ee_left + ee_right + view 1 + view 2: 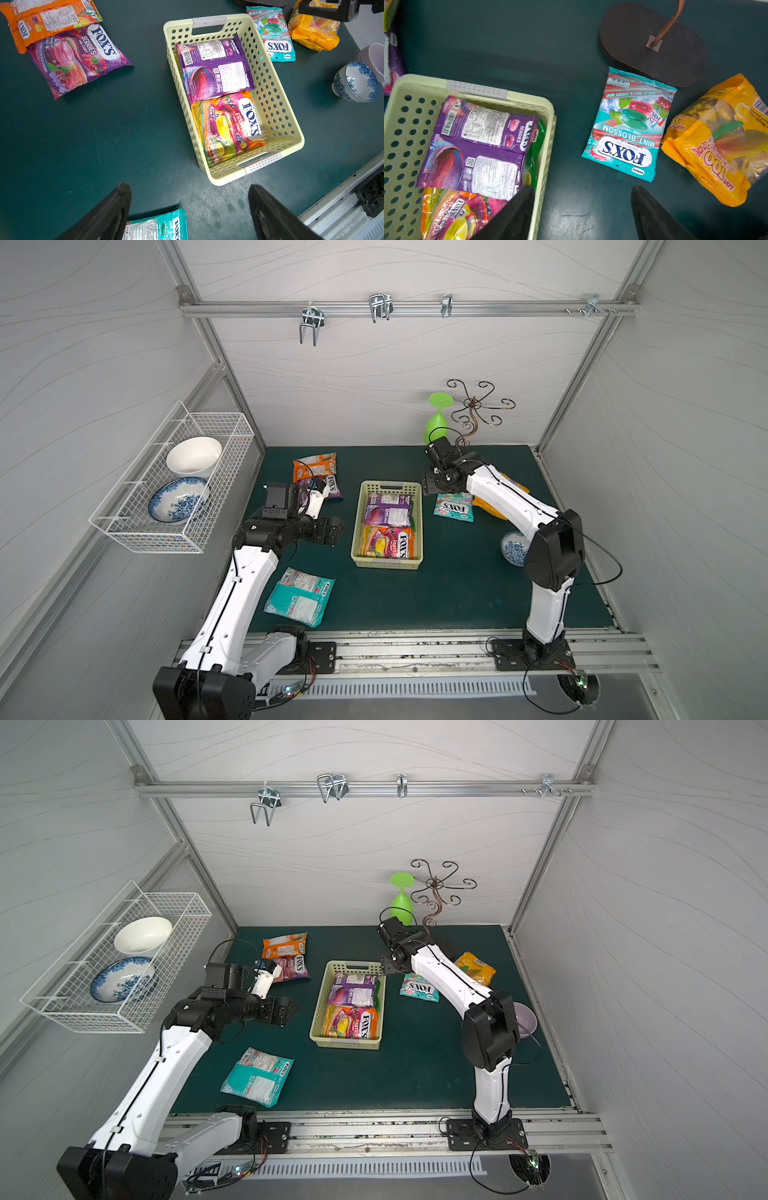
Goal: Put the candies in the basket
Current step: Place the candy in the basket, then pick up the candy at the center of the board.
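Pale yellow-green basket [386, 565]: set at the middle of the dark green mat [415, 601], with its long sides running from 12 to 6 o'clock.
Inside the basket: a purple packet [386, 510] is laid back-side up at the 12 o'clock end. A fruits packet [386, 542] is laid at the 6 o'clock end, and their edges meet. A green packet [534, 149] is partly seen beneath the purple one.
Mat at 10 o'clock of the basket: an orange packet [314, 466] and a berries packet [76, 58] are found touching.
Mat at 8 o'clock: a teal packet [300, 596] is laid back-side up, apart from the basket.
Mat at 2 o'clock: a mint packet [454, 508] is laid just beside the basket, and a yellow packet [716, 141] is seen at its 3 o'clock side.
Left gripper [188, 186]: held over the mat at 9 o'clock of the basket, fingers spread wide, nothing gripped.
Right gripper [582, 188]: held at the basket's 1 o'clock corner. The fingers are parted, one over the basket's interior and one over the mat, and nothing is gripped.
Bowl [513, 549]: a blue-patterned one is seen on the mat at 4 o'clock of the basket.
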Robot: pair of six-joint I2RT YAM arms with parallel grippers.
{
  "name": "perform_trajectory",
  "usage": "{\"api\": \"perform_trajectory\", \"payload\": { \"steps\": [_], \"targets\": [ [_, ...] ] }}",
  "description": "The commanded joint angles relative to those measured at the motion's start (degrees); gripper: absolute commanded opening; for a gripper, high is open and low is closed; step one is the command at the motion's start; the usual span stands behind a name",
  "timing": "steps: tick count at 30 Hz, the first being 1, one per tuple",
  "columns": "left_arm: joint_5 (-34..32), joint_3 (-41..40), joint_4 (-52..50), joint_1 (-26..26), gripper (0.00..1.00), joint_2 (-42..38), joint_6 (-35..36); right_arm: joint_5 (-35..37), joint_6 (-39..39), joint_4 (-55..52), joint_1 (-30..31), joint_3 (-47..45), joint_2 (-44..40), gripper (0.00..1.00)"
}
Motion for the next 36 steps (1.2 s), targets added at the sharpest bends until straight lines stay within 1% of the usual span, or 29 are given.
{"api": "perform_trajectory", "payload": {
  "steps": [1,4,9,11,15,17,21,23,26,28,32,34,36],
  "targets": [
    [0.62,0.52,1.10,-0.10,0.93,-1.05,0.50,0.60,-1.39,-2.16,-0.72,1.47,1.23,0.79],
    [0.01,1.28,0.36,-0.01,0.93,-0.98,0.50,0.45,-1.26,-3.31,-1.46,2.64,2.48,0.80],
    [0.02,0.73,0.90,0.03,0.93,-0.95,0.67,0.49,-2.00,-3.36,-1.85,3.76,4.19,0.93],
    [-0.22,1.31,0.33,0.03,0.93,-0.95,0.55,0.82,-2.05,-3.63,-1.99,4.17,4.77,0.95],
    [0.22,0.13,1.37,0.03,0.93,-1.24,0.76,0.81,-2.65,-3.06,-1.98,4.52,6.08,0.96],
    [-0.55,1.05,0.56,0.03,0.93,-0.89,0.77,1.39,-2.67,-3.79,-2.15,5.15,6.61,0.96],
    [-0.18,0.35,1.12,0.03,0.93,-1.24,0.83,0.78,-2.67,-2.38,-2.33,4.26,6.63,0.96],
    [-0.66,0.20,1.14,0.02,0.93,-0.96,1.11,1.15,-2.91,-3.36,-2.39,4.70,6.58,0.96],
    [-2.59,1.11,0.61,0.12,0.93,-0.85,0.30,1.82,-3.32,-3.20,-2.34,4.08,5.08,0.99],
    [-4.39,0.00,2.55,0.10,0.93,-1.00,-0.69,1.94,-4.07,-2.48,-2.28,3.05,3.66,0.99],
    [-10.87,-0.28,5.15,0.03,0.93,0.07,-2.31,4.03,-5.97,-2.49,-2.26,1.10,0.22,0.99],
    [-14.54,-0.40,6.69,-0.05,0.93,0.69,-1.86,4.62,-7.06,-1.28,-2.33,-0.70,-2.22,0.99],
    [-16.32,-0.94,8.75,-0.05,0.93,1.30,-1.11,4.80,-8.04,0.19,-2.35,-2.51,-4.63,0.99]
  ]
}}
